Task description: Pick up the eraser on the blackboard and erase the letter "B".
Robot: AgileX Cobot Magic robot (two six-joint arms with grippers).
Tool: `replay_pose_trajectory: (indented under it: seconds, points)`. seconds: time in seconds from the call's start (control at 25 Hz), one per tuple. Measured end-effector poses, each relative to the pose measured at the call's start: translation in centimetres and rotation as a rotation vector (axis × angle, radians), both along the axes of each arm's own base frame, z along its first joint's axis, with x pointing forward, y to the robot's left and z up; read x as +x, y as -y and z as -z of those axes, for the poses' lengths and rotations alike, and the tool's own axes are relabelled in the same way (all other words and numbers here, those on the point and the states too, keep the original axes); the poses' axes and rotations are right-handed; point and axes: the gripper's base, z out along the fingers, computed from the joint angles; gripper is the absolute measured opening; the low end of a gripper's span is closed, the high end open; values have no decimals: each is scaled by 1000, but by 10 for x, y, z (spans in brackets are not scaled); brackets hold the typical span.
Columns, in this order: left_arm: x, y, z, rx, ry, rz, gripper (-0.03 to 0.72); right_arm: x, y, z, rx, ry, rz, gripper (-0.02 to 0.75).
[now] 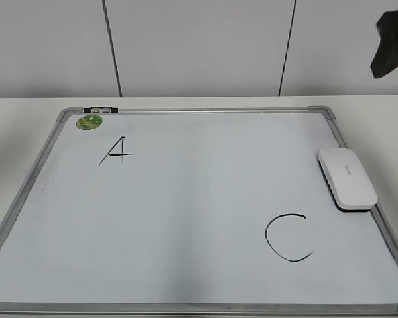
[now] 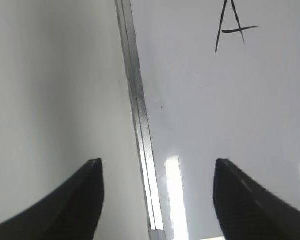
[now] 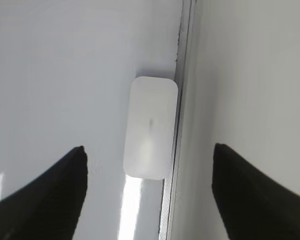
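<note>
The blackboard (image 1: 186, 205) is a white board in a silver frame, lying flat on the table. The white eraser (image 1: 347, 178) lies on it against the right frame. No letter "B" shows on the board; only a black "A" (image 1: 117, 150) and a larger "C" (image 1: 288, 238) are visible. My right gripper (image 3: 149, 146) is open and empty, held above the eraser (image 3: 150, 127); in the exterior view it is a dark shape (image 1: 390, 43) at the top right. My left gripper (image 2: 158, 161) is open and empty over the board's left frame (image 2: 140, 110), with the "A" (image 2: 232, 27) ahead.
A round green sticker (image 1: 89, 122) sits at the board's far left corner, with a small black clip (image 1: 100, 108) on the top frame. The white table (image 1: 365, 106) surrounds the board, and a white panelled wall stands behind.
</note>
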Motion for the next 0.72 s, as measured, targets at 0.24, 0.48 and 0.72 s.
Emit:
replay_pose_trajectory:
  seconds: [0.24, 0.48, 0.72]
  points:
    - [-51, 0, -53, 20, 76, -28, 508, -42, 3, -43, 4, 79, -4, 594]
    - [-105, 2, -99, 3, 238, -72, 508, -94, 6, -75, 13, 156, -9, 594]
    - [-157, 6, -130, -27, 383, -103, 505, -150, 8, -77, 27, 208, -12, 594]
